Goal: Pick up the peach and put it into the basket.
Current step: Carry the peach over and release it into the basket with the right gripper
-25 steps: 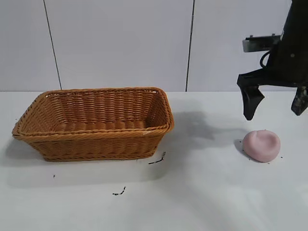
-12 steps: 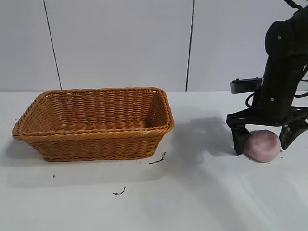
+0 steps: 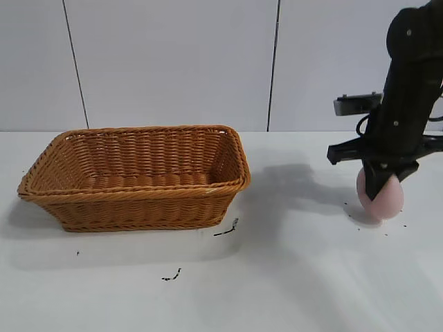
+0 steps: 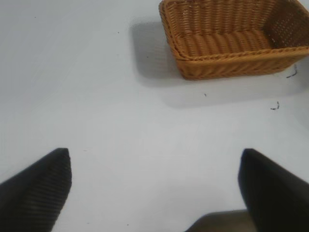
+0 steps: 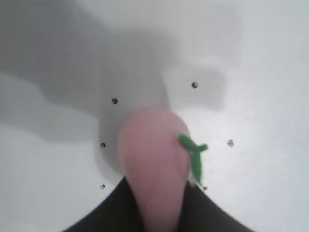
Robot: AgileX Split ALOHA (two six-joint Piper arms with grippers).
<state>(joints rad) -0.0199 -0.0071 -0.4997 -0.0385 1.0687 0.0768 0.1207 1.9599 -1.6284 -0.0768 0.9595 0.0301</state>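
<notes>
The pale pink peach [image 3: 382, 199] is squeezed narrow between the fingers of my right gripper [image 3: 381, 185] at the table's right side, its bottom at or just above the table. In the right wrist view the peach [image 5: 152, 164] fills the gap between the two dark fingers, with a green stem at its side. The orange-brown wicker basket [image 3: 138, 200] stands at the left, far from the peach, and holds nothing. It also shows in the left wrist view [image 4: 231, 63]. My left gripper [image 4: 154, 188] is open over bare table, apart from the basket.
Small dark specks lie on the white table [image 3: 291, 277] in front of the basket and around the peach. A panelled wall stands behind.
My right gripper came down around the peach and shut on it. The peach is now pressed narrow and stands taller than before.
</notes>
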